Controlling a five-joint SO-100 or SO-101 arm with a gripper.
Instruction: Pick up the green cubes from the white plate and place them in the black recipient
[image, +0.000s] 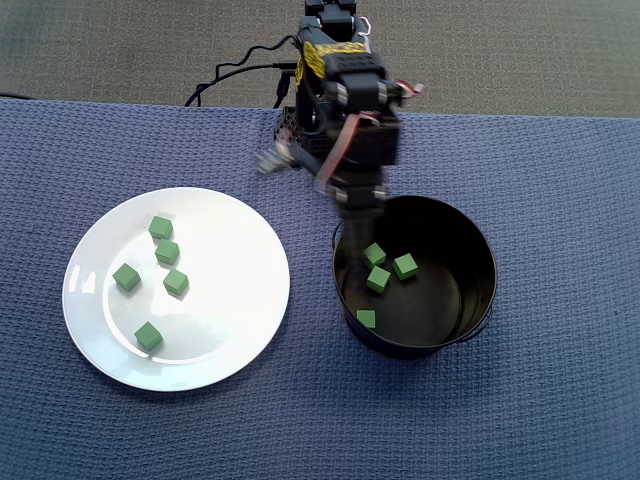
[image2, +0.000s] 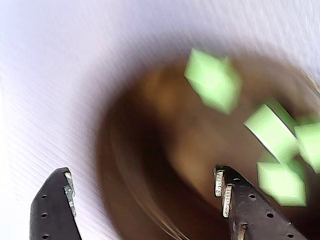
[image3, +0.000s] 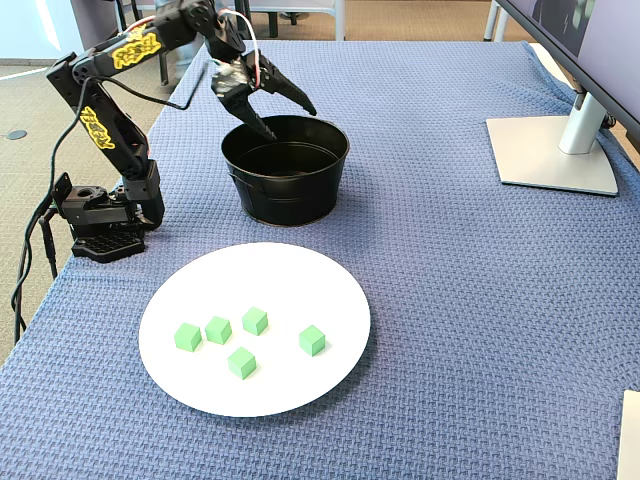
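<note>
From overhead I see five cubes (image: 160, 228) on the plate (image: 235, 330) at left, and four more lying inside the pot (image: 478, 290) at right, with my gripper (image: 352, 222) over the pot's near rim. On the wrist camera, blurred, the fingers (image2: 240, 200) stand spread and empty above the pot's floor. From the fixed camera, the gripper (image3: 288, 118) hangs open above the pot (image3: 290, 190); the plate (image3: 330, 360) sits in front.

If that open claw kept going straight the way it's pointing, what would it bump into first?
Probably the floor of the black pot: the gripper hangs open over its mouth, pointing down inside, perhaps beside the green cubes; depth is unclear.
</note>
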